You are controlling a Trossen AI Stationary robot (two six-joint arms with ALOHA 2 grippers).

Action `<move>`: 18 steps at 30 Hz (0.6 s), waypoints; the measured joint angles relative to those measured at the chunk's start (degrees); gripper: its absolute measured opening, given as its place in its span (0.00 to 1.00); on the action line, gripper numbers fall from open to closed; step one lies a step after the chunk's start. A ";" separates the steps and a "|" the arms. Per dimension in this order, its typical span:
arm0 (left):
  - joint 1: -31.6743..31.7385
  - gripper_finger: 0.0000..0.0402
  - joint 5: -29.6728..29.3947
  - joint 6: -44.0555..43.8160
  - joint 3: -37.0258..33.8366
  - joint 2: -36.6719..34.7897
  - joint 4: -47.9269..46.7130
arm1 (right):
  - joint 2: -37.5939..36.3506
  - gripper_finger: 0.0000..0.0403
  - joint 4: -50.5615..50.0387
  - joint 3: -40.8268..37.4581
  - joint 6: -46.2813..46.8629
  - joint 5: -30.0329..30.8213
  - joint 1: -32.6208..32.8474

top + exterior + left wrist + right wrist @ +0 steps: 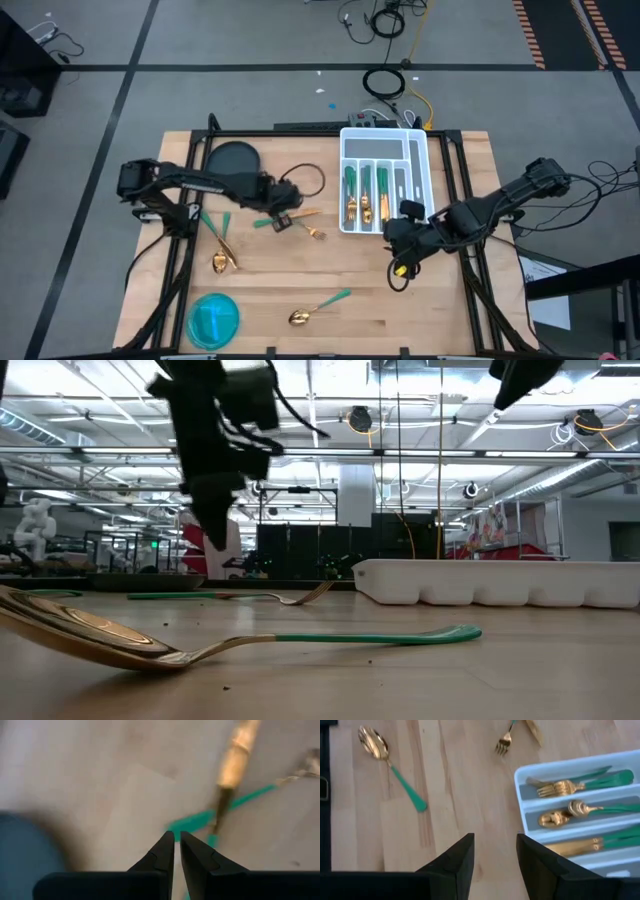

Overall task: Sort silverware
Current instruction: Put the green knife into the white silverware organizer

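Just beyond the nearly closed left gripper (177,849) lies silverware (235,757)

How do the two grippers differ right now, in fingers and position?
The left gripper has its fingers nearly together, while the right gripper shows a clear gap between its fingers. The left gripper hangs over loose silverware mid-table, near a green-handled fork; the right gripper sits beside the near end of the white tray, over bare wood. Neither visibly holds a utensil.
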 joint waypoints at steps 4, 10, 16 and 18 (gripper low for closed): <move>-5.09 0.10 -5.29 -4.82 -5.90 -5.53 4.62 | 0.00 0.35 -1.90 -0.07 0.21 0.13 0.89; -6.21 0.16 -0.44 -9.07 -17.10 -12.11 12.77 | 0.00 0.35 -2.48 -0.11 0.01 0.74 1.78; -5.69 0.26 5.36 -7.52 -22.64 -15.45 23.84 | 0.00 0.35 -2.71 -0.12 -0.33 1.18 1.91; -5.71 0.29 5.47 -5.75 -22.88 -15.51 25.63 | 0.00 0.35 -2.69 -0.11 -0.30 1.19 1.97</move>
